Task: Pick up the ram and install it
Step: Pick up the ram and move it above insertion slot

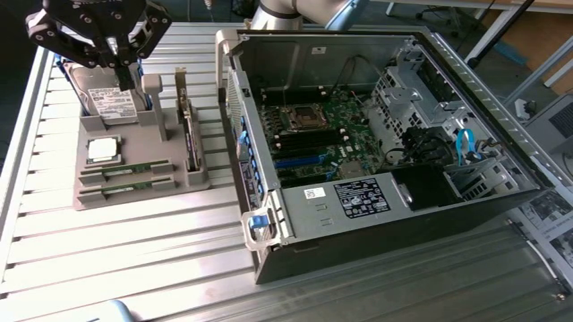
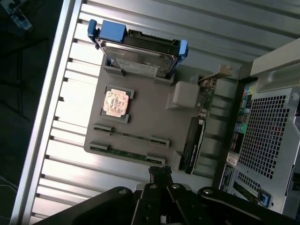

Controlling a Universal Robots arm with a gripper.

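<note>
Gripper [image 1: 123,79] hangs above the hard drive [image 1: 103,100] end of the gray tray [image 1: 143,151], fingers pressed together and empty. 2 ram sticks [image 1: 125,169] sit in their slots at the tray's opposite end, next to the processor [image 1: 101,149]. Open computer case [image 1: 313,251] stands to the exterior view's right.

Hard bright light, strong glare off the slatted table [image 1: 134,228], blown out in patches. Dim inside the case [image 1: 376,238], its outer wall in deep shadow. Wrist view: processor chip [image 2: 116,102] flares pinkish-white, slats overexposed beside the tray [image 2: 154,119], area past the table edge near black.
</note>
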